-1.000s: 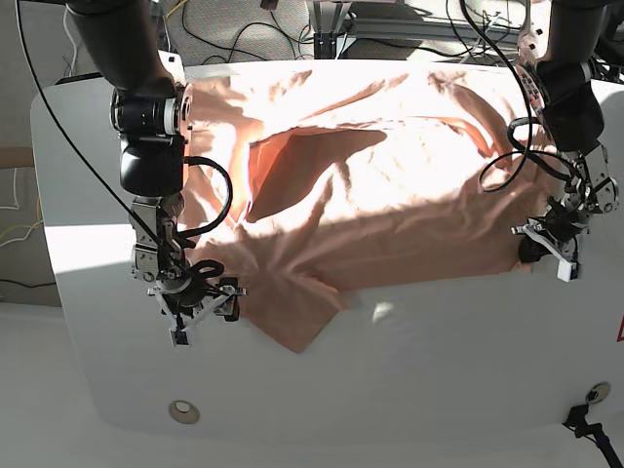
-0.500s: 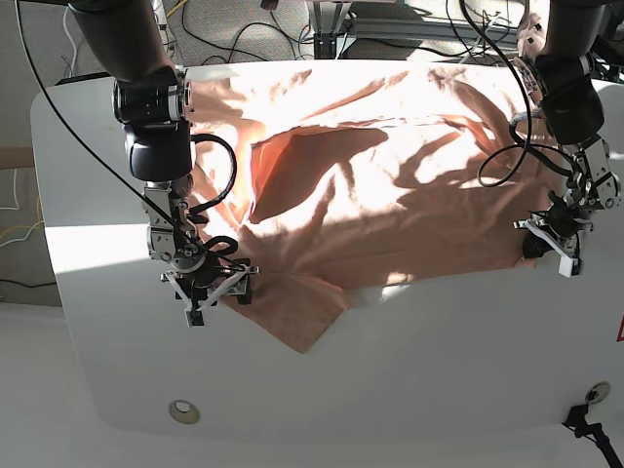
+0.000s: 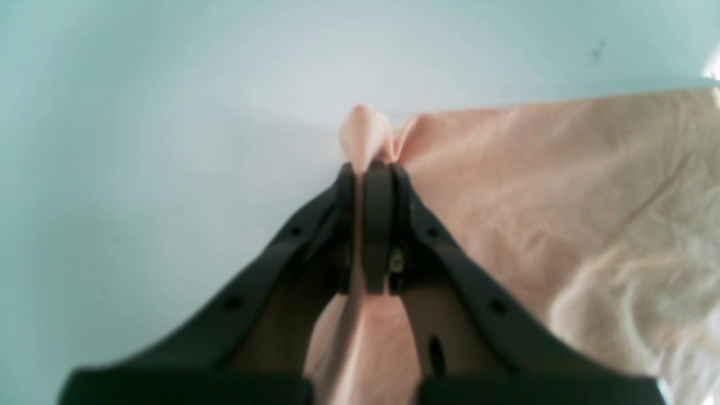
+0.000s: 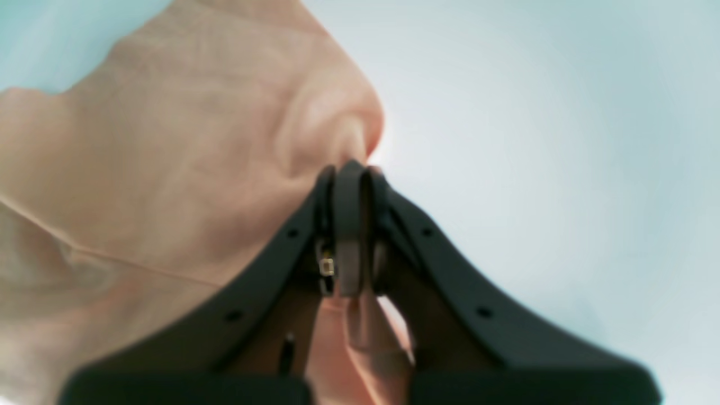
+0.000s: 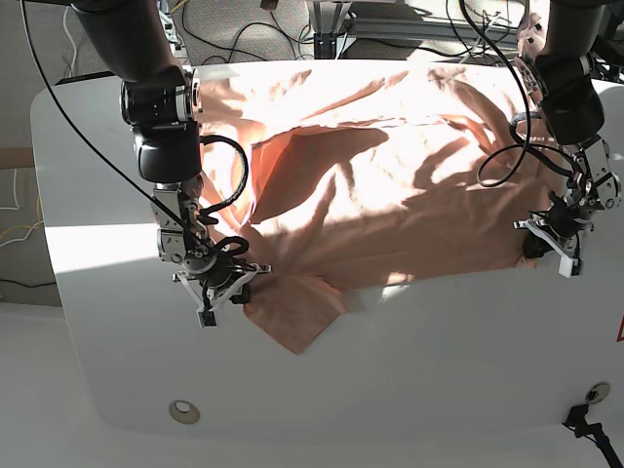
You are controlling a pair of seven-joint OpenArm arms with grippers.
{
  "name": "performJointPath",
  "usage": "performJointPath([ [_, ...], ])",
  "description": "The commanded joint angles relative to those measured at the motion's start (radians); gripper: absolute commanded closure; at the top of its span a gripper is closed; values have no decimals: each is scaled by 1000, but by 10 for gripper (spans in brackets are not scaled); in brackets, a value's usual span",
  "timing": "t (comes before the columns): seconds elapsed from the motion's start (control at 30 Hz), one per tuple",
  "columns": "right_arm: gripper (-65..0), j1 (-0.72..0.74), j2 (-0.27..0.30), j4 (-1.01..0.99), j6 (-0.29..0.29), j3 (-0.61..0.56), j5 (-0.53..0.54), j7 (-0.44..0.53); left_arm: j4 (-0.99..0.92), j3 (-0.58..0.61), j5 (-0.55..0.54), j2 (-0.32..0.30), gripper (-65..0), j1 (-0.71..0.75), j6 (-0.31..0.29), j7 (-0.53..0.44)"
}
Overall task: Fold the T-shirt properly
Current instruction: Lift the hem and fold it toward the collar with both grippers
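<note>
The salmon-pink T-shirt (image 5: 390, 185) lies spread and wrinkled across the white table (image 5: 439, 370), with a pointed flap hanging toward the front at lower left. My right gripper (image 5: 226, 286), on the base view's left, is shut on the shirt's front-left edge; the right wrist view shows cloth (image 4: 169, 169) pinched between its closed fingers (image 4: 349, 225). My left gripper (image 5: 549, 249), on the base view's right, is shut on the shirt's front-right corner; the left wrist view shows a cloth peak (image 3: 365, 135) poking out past the shut fingertips (image 3: 377, 225). No yellow tag shows.
Black cables (image 5: 507, 156) loop from both arms over the shirt. A round metal fitting (image 5: 182, 411) sits in the table near the front left. Cables and frame parts (image 5: 331, 19) lie behind the table's far edge.
My right gripper has moved rightward and slightly forward across the table, coming down and closing on the shirt's front-left edge. My left gripper has stayed about where it was.
</note>
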Motion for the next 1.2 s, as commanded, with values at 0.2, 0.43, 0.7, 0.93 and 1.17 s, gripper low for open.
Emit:
performJointPath([
  [0.2, 0, 6, 3, 172, 8, -2, -6, -64, 81, -2, -3, 21, 0, -18, 2, -125],
  [0.43, 0, -86, 31, 527, 6, 1, -6, -277, 87, -4, -5, 25, 0, -18, 2, -201],
  [0.7, 0, -307, 74, 981, 6, 4, -6, -495, 239, -42, -7, 27, 0, 57, 2, -197],
  [0.93, 0, -479, 112, 1145, 6, 6, -6, -516, 443, -37, -7, 27, 0, 200, 2, -195],
  [1.17, 0, -624, 117, 1266, 6, 61, -5, -518, 577, -42, -7, 27, 0, 353, 2, -195],
])
